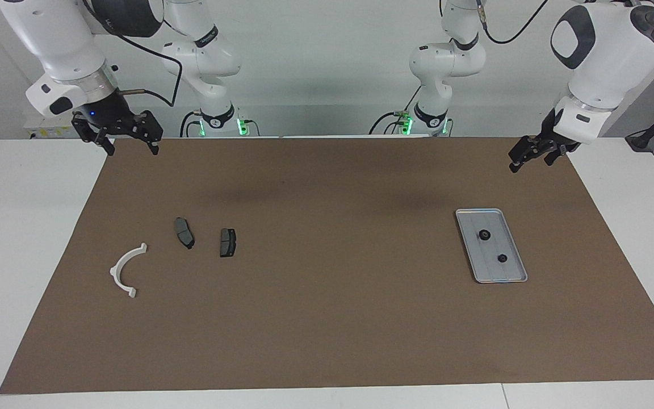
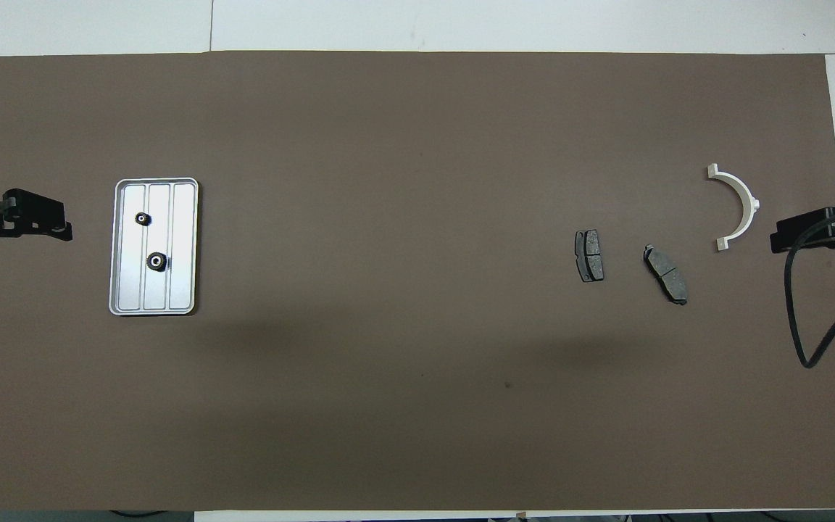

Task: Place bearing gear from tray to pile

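The silver-grey tray [image 1: 510,271] lies on the brown mat toward the left arm's end of the table; it also shows in the overhead view [image 2: 184,283]. Two small black bearing gears lie in it, one nearer to the robots [image 1: 483,234] [image 2: 157,262] and one farther [image 1: 502,258] [image 2: 142,218]. The pile lies toward the right arm's end: a white semicircular bracket [image 1: 125,270] [image 2: 740,206] and two dark grey pads [image 1: 184,233] [image 1: 227,242] [image 2: 665,273] [image 2: 589,256]. My left gripper [image 1: 530,163] [image 2: 62,230] hangs open and empty, raised over the mat's edge beside the tray. My right gripper [image 1: 131,149] [image 2: 778,243] hangs open and empty, raised beside the bracket.
A brown mat [image 1: 327,318] covers most of the white table. A black cable [image 2: 802,319] hangs from the right arm over the mat's edge. Both arm bases stand at the table's robot end.
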Controlling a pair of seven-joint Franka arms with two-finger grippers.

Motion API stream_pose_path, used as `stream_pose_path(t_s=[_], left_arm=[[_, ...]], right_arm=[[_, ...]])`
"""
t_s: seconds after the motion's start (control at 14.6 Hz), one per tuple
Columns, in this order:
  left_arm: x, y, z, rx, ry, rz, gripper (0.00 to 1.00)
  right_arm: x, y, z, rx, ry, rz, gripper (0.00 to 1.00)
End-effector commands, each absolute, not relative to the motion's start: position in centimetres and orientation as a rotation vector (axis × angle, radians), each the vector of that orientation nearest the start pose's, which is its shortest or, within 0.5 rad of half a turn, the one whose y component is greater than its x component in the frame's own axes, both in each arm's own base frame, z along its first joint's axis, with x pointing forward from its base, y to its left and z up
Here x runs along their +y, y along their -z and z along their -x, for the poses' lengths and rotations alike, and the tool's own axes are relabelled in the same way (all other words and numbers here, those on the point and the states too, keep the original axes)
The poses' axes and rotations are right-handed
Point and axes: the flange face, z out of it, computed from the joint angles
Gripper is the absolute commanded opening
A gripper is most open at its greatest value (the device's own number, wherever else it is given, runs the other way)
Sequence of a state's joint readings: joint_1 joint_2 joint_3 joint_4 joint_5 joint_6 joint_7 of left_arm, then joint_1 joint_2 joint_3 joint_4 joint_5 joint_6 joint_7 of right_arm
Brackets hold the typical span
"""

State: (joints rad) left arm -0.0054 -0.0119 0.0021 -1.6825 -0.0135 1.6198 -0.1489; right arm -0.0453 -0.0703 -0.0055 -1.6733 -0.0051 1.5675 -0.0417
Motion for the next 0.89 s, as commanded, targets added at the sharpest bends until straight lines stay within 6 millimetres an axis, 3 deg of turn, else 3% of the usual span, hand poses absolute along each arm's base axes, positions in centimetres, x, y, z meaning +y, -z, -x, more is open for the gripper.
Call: stream_pose_path(t_s=[0.0,0.62,0.82], left_arm=[[-0.02,-58.52,-55.54,-0.210,-0.060,3.133,1.00],[-0.44,-58.36,-55.38,-0.209,-0.089,3.131,1.00],[0.34,-57.79,-55.17,-0.238,-0.094,3.127,1.00]], right_arm=[[-2.90,-61.40,-53.03,0.026,-0.057,3.160,1.00],[-2.90,-61.33,-53.03,0.026,-0.059,3.159,1.00],[-2.93,-61.08,-52.91,0.024,-0.074,3.162,1.00]])
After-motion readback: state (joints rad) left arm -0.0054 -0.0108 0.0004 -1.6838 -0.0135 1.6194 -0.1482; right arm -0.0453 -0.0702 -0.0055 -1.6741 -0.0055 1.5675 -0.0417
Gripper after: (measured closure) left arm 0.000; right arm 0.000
